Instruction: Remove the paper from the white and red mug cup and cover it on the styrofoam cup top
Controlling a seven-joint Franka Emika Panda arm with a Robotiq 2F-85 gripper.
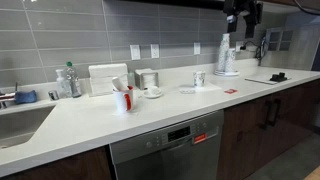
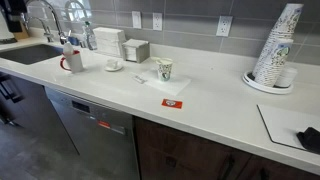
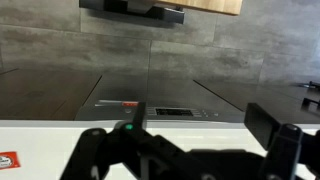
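The white and red mug (image 1: 123, 99) stands on the white counter with a piece of white paper (image 1: 118, 85) sticking out of its top. It also shows in an exterior view (image 2: 72, 62) near the sink. The styrofoam cup (image 1: 199, 78) stands upright farther along the counter, and it also shows, patterned, in an exterior view (image 2: 165, 69). My gripper (image 1: 240, 15) hangs high above the counter's front edge, well away from both. In the wrist view its two fingers (image 3: 200, 125) are spread apart with nothing between them.
A tall stack of paper cups (image 1: 226, 55) (image 2: 275, 48) stands on a plate. A small red tag (image 2: 172, 103) lies on the counter. There is a sink (image 1: 20, 120), a dishwasher (image 1: 165, 145) below, a napkin box (image 1: 107, 78) and a black pad (image 2: 305, 135).
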